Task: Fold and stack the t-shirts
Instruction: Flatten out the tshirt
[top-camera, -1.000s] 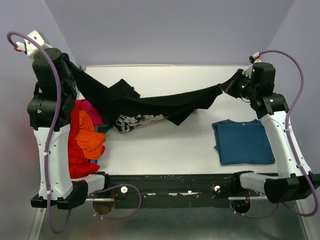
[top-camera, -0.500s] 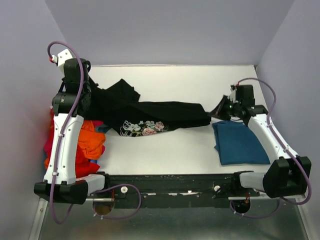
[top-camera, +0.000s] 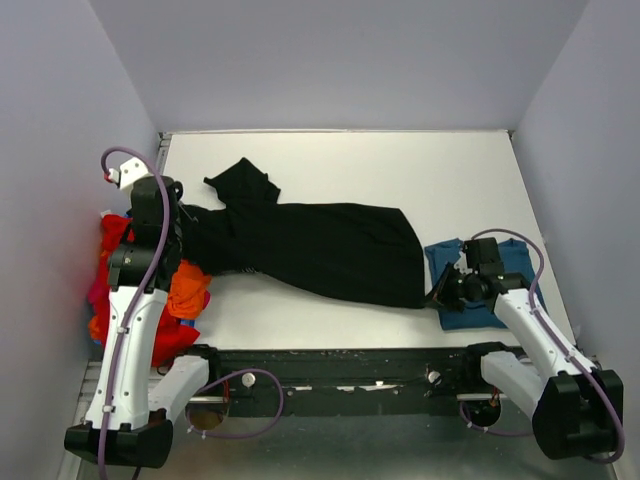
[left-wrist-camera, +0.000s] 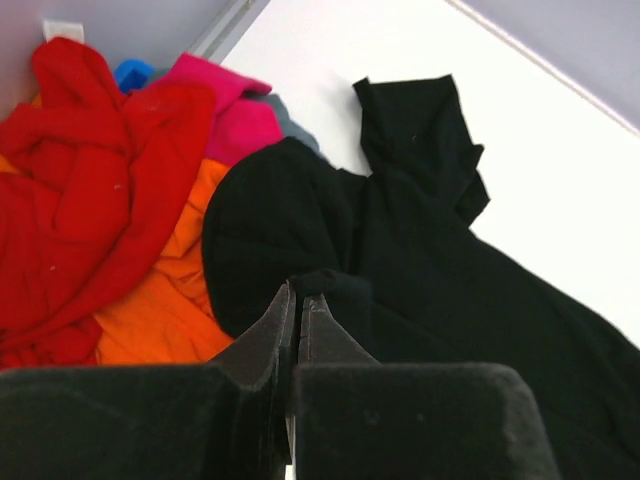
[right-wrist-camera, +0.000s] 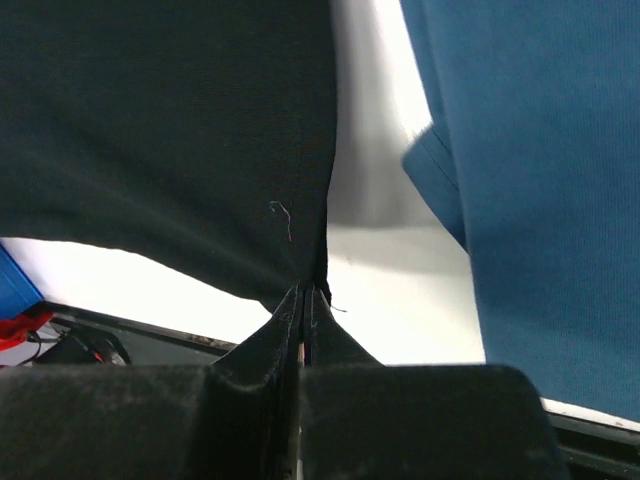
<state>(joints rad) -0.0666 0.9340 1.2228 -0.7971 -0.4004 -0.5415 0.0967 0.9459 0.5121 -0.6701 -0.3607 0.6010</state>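
The black t-shirt (top-camera: 320, 250) lies spread across the middle of the table, its print hidden. My left gripper (top-camera: 185, 240) is shut on the shirt's left edge (left-wrist-camera: 330, 290), beside the pile. My right gripper (top-camera: 437, 293) is shut on the shirt's lower right corner (right-wrist-camera: 300, 250), low over the table. A folded teal-blue t-shirt (top-camera: 485, 285) lies at the right, partly under my right arm, and fills the right of the right wrist view (right-wrist-camera: 540, 180). A heap of red (left-wrist-camera: 80, 200), orange (left-wrist-camera: 170, 300) and pink (left-wrist-camera: 230, 110) shirts lies at the left edge.
The heap of shirts (top-camera: 150, 295) hangs at the table's left side beside my left arm. The black front rail (top-camera: 350, 365) runs along the near edge. Purple walls close the table on three sides.
Both grippers have come down and toward the near edge with the black shirt. The shirt went from hanging stretched between them to lying flat on the table, print side down.
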